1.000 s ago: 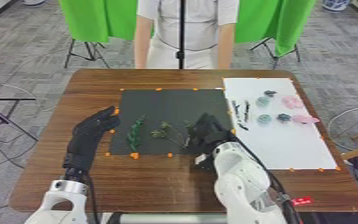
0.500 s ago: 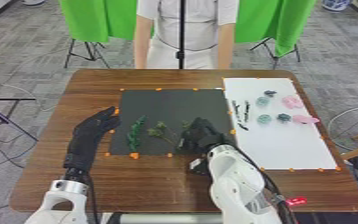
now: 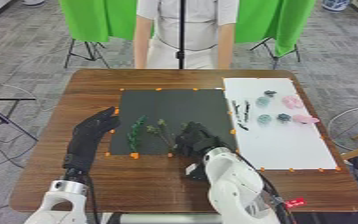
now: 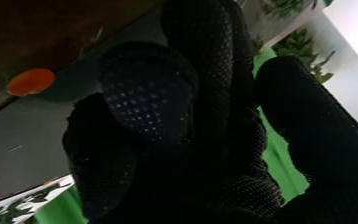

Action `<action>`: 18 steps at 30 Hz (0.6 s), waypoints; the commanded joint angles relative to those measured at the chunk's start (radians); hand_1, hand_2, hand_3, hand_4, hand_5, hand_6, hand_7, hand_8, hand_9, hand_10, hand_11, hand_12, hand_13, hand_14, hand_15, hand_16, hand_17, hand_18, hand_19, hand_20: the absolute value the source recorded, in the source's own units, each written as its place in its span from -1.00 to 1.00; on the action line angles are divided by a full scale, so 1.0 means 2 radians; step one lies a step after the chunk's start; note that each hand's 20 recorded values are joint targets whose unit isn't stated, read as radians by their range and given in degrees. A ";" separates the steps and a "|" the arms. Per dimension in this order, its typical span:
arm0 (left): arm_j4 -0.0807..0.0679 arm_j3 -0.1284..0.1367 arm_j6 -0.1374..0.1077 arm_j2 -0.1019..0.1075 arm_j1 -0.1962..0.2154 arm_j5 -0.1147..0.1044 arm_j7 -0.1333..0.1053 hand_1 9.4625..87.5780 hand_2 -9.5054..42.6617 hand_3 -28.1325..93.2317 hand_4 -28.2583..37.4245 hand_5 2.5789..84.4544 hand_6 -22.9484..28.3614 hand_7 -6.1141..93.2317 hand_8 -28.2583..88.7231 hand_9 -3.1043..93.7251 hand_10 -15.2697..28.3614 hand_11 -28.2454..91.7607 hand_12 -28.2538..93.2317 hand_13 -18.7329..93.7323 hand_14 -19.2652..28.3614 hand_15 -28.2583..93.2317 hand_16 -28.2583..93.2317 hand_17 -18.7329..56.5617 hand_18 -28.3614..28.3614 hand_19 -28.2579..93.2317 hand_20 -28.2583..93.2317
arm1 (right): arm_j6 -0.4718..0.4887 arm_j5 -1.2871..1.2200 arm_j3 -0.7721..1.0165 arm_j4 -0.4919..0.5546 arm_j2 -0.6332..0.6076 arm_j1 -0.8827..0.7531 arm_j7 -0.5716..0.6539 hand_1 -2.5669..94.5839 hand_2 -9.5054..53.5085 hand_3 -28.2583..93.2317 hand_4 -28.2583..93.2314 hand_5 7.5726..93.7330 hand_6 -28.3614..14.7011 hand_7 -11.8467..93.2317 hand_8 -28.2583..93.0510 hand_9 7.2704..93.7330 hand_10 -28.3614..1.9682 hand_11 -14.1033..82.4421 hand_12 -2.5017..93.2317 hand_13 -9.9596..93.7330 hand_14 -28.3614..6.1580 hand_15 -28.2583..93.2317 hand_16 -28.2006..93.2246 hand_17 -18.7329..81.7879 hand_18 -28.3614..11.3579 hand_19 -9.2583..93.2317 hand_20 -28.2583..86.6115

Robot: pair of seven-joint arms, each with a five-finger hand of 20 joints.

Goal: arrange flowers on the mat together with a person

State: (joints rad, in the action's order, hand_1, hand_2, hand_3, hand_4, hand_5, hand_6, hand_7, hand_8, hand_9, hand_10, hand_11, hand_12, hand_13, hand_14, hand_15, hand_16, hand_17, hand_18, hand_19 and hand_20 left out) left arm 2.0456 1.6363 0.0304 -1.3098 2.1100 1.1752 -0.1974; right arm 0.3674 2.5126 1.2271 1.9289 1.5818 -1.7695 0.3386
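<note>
Grey carpet point(image 3: 47, 60) is spreading around a brown wooden table point(image 3: 149, 185). At the table's left side, the left hand point(image 3: 92, 126) is hovering just beside the dark mat point(image 3: 171, 102), its fingers extended and loose, pinching nothing.

Next to the right, on that mat, a dark green sprig point(image 3: 135, 136) is running nearly parallel to the mat's left edge. It is lying between the two hands, and is probably serving as the left border of the arrangement.

Further right comes the olive-tinted sprig point(image 3: 162, 131), on which the coming move is likely turning. Its leafy head is pointing away from the robot and slightly left; its stem is slanting back toward the robot and right, so the lower end is lying just left of the right hand point(image 3: 196, 140). That hand is clearly the nearer one. Its fingers are looking curled and closed together; whether any is touching the stem, one cannot tell. A sideways nudge would likely be swinging the stem before shifting the head.

Rightmost, the white mat point(image 3: 286, 150) is holding dark twigs point(image 3: 246, 111), then bluish-green flower heads point(image 3: 264, 119) and pink blooms point(image 3: 293, 102), all apparently awaiting their turn.
</note>
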 commanded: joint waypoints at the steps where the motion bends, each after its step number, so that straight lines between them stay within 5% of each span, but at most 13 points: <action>1: -0.001 0.002 0.007 -0.004 0.006 0.002 0.006 -0.61 -0.78 0.52 -0.69 0.05 0.04 -0.66 -0.61 -0.04 0.31 -0.22 -0.27 -0.04 0.54 -0.27 -0.45 -0.39 0.45 -0.39 -0.24 | -0.008 -0.008 -0.001 0.036 -0.010 -0.001 0.001 -0.41 -0.47 0.67 -0.45 0.83 0.30 -0.51 -0.71 1.00 0.08 -0.05 -0.63 1.00 0.40 0.36 -0.24 0.77 -0.12 1.00 0.12; 5: -0.001 0.001 0.008 -0.005 0.005 0.002 0.007 -0.61 -0.78 0.51 -0.69 0.05 0.04 -0.66 -0.61 -0.04 0.31 -0.22 -0.27 -0.04 0.54 -0.27 -0.45 -0.39 0.45 -0.39 -0.24 | -0.020 -0.025 0.003 0.057 -0.017 0.004 -0.004 -0.41 -0.48 0.67 -0.45 0.84 0.30 -0.51 -0.71 1.00 0.08 -0.05 -0.63 1.00 0.40 0.36 -0.24 0.78 -0.13 1.00 0.12; 10: -0.005 -0.004 0.008 -0.005 0.000 0.001 0.001 -0.61 -0.78 0.51 -0.69 0.05 0.04 -0.66 -0.61 -0.04 0.32 -0.22 -0.28 -0.04 0.54 -0.27 -0.45 -0.39 0.45 -0.39 -0.24 | -0.172 -0.161 0.027 0.072 -0.032 -0.026 -0.073 -0.43 -0.46 0.64 -0.55 0.77 0.30 -0.50 -0.71 0.99 0.05 -0.21 -0.58 1.00 0.33 0.19 -0.16 0.68 -0.18 1.00 -0.04; 13: -0.004 -0.007 0.001 -0.002 0.001 -0.002 -0.006 -0.61 -0.78 0.52 -0.69 0.05 0.04 -0.66 -0.61 -0.04 0.32 -0.22 -0.27 -0.04 0.54 -0.27 -0.45 -0.39 0.45 -0.39 -0.24 | -0.186 -0.301 0.072 0.081 -0.041 -0.046 -0.124 -0.47 -0.49 0.61 -0.64 0.61 0.25 -0.50 -0.70 0.84 -0.11 -0.33 -0.58 0.90 0.11 -0.02 -0.10 0.52 -0.28 0.88 -0.20; 16: -0.004 -0.013 -0.003 0.001 0.002 -0.005 -0.013 -0.61 -0.77 0.51 -0.69 0.06 0.04 -0.66 -0.61 -0.03 0.32 -0.22 -0.28 -0.03 0.55 -0.27 -0.45 -0.38 0.45 -0.38 -0.24 | -0.145 -0.444 0.129 0.071 -0.049 -0.067 -0.204 -0.49 -0.49 0.62 -0.67 0.51 0.20 -0.51 -0.69 0.66 -0.21 -0.38 -0.59 0.63 -0.18 -0.06 -0.14 0.25 -0.44 0.59 -0.05; 18: -0.002 -0.015 -0.001 0.001 0.004 -0.005 -0.016 -0.61 -0.77 0.51 -0.69 0.06 0.04 -0.66 -0.61 -0.03 0.32 -0.22 -0.27 -0.03 0.55 -0.27 -0.45 -0.37 0.45 -0.38 -0.24 | -0.113 -0.516 0.160 0.065 -0.055 -0.085 -0.244 -0.57 -0.52 0.68 -0.70 0.30 0.16 -0.55 -0.69 0.39 -0.26 -0.48 -0.63 0.27 -0.31 -0.22 -0.17 -0.03 -0.43 0.07 0.05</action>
State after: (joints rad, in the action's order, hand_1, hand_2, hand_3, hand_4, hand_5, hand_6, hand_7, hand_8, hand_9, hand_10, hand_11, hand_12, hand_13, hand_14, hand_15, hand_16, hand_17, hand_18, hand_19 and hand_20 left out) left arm 2.0441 1.6265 0.0312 -1.3103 2.1068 1.1736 -0.2069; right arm -0.0437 2.0374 1.3437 2.0612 1.5286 -1.8356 0.0397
